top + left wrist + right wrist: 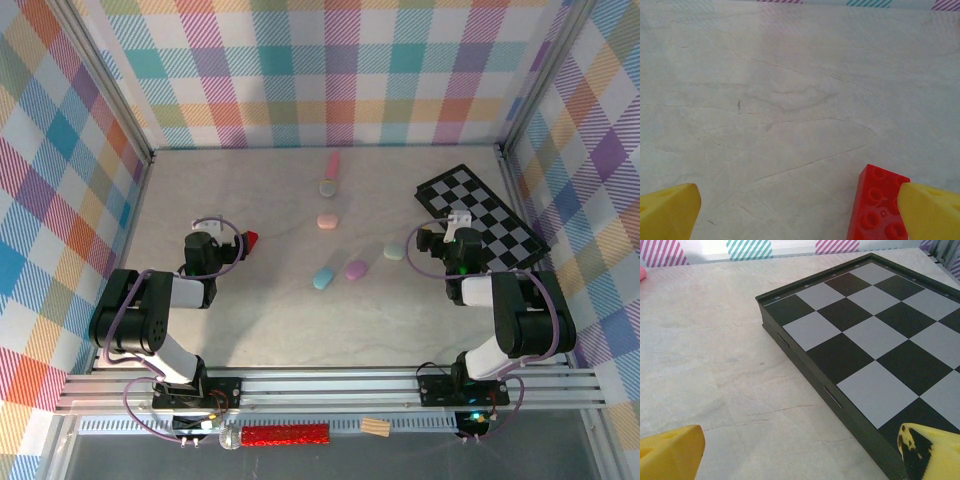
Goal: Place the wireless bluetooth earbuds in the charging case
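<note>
Your left hand (800, 217) is low over the bench (260, 330), left of centre, with its yellow fingertips (667, 212) spread as wide as they go and nothing gripped. A red toy brick (875, 205) lies flat on the bench inside the gap, hard up against the finger on the right of the wrist view; you cannot tell whether they touch.

Your right hand (800, 457) is likewise wide open and empty, at the left edge of the chessboard (865, 340). One fingertip (932, 452) overlaps the board's left edge in the wrist view, the other is over bare bench.

Task things, from the top view: the pastel pebble-shaped cases lie scattered mid-bench between your two hands, apart from both.
- Blue case (323, 278) and purple case (356, 269) are just beside each other, nearest you.
- Mint case (393, 250) is to their right, closest to your right hand.
- Pink case (328, 221) is farther back.
- Behind it is the round greyish end of a long pink piece (334, 163) that runs towards the back wall.

The earbuds themselves are too small to pick out at this range
</note>
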